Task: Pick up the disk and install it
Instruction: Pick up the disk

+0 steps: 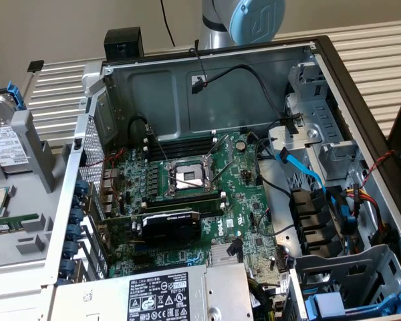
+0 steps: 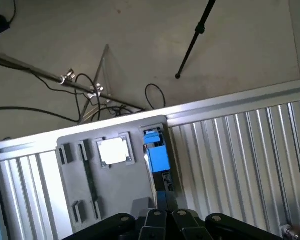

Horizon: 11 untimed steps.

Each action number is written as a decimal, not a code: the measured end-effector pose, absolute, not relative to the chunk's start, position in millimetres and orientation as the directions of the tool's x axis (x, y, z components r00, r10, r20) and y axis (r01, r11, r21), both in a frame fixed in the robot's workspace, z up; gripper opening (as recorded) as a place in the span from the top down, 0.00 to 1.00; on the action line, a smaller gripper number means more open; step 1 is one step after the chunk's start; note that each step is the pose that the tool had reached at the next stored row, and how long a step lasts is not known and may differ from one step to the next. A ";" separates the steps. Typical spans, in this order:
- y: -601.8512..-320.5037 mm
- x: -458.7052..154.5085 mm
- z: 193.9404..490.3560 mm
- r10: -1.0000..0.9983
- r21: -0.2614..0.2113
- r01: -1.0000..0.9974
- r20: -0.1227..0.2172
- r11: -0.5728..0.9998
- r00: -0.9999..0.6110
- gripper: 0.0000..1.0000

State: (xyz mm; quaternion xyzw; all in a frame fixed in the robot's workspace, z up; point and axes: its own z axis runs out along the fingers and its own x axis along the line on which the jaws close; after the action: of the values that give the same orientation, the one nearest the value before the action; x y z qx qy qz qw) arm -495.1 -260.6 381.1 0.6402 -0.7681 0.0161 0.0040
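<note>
The disk [image 1: 1,143] stands in a grey tray [image 1: 27,261] at the exterior view's far left, its white label facing the case and its blue frame [image 1: 12,93] sticking up at the top. In the wrist view the disk [image 2: 157,156] is seen edge-on as a blue strip in the tray's slot. My gripper [image 2: 160,216] hangs above the tray [image 2: 115,185], in line with the disk's edge but apart from it. The dark fingertips meet, shut with nothing between them. The arm's blue joint [image 1: 255,19] rises behind the open computer case [image 1: 207,87].
A square silver processor chip [image 2: 112,151] and a memory stick [image 1: 7,225] lie in the tray beside the disk. The case holds a motherboard [image 1: 187,194], a grey power supply [image 1: 167,297] and drive bays with blue clips [image 1: 347,294]. Ribbed metal tabletop [image 2: 240,150] surrounds the tray.
</note>
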 end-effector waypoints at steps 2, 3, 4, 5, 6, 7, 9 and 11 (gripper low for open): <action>-260.6 -495.0 380.6 -0.989 -0.020 -0.989 0.027 0.143 -0.144 0.89; -260.6 -495.0 380.3 -0.992 -0.020 -0.992 0.027 0.127 -0.127 0.89; -260.6 -495.0 380.1 -0.994 -0.020 -0.994 0.027 0.108 -0.109 0.89; -260.6 -495.0 380.0 -0.996 -0.020 -0.996 0.027 0.090 -0.091 0.89; -260.6 -495.0 379.8 -0.997 -0.020 -0.997 0.027 0.071 -0.072 0.89; -260.6 -495.0 379.8 -0.998 -0.020 -0.998 0.027 0.053 -0.054 0.89; -260.6 -495.0 379.7 -0.999 -0.020 -1.000 0.027 0.017 -0.017 0.89; -260.6 -495.1 379.6 -0.999 -0.020 -1.000 0.027 -0.020 0.020 0.89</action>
State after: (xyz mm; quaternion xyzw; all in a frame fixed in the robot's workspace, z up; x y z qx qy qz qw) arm -495.1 -260.6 379.6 0.7140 -0.6999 0.0164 0.0023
